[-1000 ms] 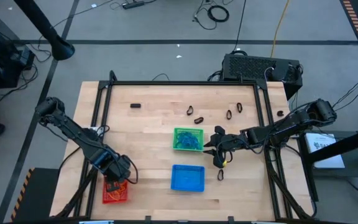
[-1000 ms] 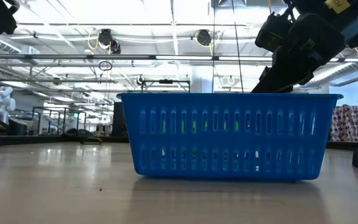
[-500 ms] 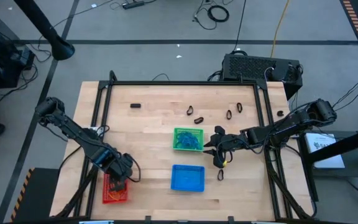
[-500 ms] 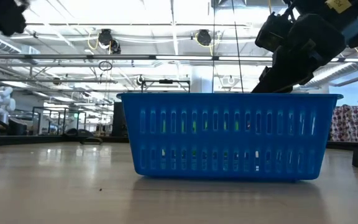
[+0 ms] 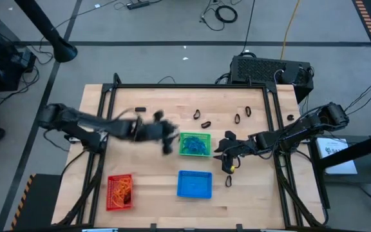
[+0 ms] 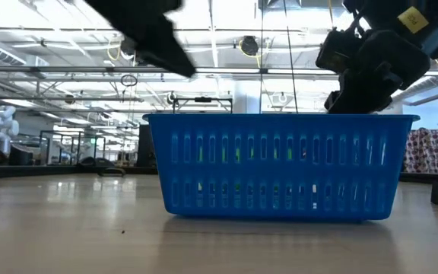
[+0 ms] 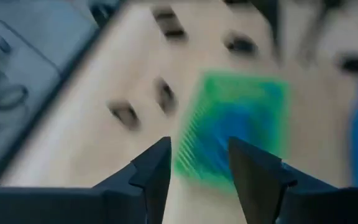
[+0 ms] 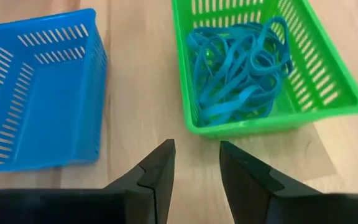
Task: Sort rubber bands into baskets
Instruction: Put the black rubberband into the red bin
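My left gripper (image 5: 167, 142) hangs open and empty above the table, just left of the green basket (image 5: 195, 144), which holds blue rubber bands (image 8: 238, 71). In its wrist view the left gripper (image 7: 197, 167) shows that basket (image 7: 235, 124) ahead, blurred. My right gripper (image 5: 217, 150) waits open and empty just right of the green basket, its fingers (image 8: 196, 167) over bare wood. The blue basket (image 5: 194, 184) stands near the front. The red basket (image 5: 120, 191) with orange bands stands at the near left. Black bands (image 5: 205, 124) lie flat on the far half of the table.
A black block lies at the far left, and more black bands (image 5: 228, 181) lie at the far right (image 5: 247, 112) and beside the blue basket. A black frame rail (image 5: 192, 86) borders the table. In the low view the blue basket (image 6: 280, 164) fills the middle.
My left gripper has swung fast from above the red basket at the near left toward the far side and the right, ending beside the green basket; its wrist has turned on the way. The right arm and the baskets have stayed where they were.
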Tool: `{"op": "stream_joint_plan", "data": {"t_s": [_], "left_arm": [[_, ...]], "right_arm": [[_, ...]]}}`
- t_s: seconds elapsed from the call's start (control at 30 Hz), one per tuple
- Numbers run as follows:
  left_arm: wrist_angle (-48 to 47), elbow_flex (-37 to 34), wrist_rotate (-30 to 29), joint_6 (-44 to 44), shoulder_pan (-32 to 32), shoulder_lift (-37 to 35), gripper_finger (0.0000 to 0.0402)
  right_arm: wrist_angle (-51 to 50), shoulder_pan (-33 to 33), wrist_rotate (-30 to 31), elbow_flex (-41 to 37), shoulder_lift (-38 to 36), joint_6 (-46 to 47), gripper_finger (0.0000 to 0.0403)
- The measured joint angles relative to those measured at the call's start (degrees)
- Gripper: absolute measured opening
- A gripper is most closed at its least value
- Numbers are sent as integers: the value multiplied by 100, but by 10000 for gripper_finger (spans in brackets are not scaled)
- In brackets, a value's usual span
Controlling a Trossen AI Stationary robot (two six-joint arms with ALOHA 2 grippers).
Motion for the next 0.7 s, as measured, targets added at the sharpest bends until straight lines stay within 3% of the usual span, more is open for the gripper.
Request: {"op": "stream_joint_plan", "data": {"t_s": [0.1,0.2,0.27,0.47,0.7], "left_arm": [[1364,2,1286,733,1123,363,164],[2482,165,2780,761,1985,1079,164],[2668,525,3276,772,2298,1684,164],[2069,2187,3403,815,2571,3471,164],[383,3747,3573,508,2572,4697,164]], "right_arm": [[-205,0,-2,-1,0,204,120],[-528,4,-2,0,0,400,120],[-775,4,24,-2,0,540,120],[-1289,4,479,-2,0,772,120],[-1325,93,453,-2,-2,715,120]]}}
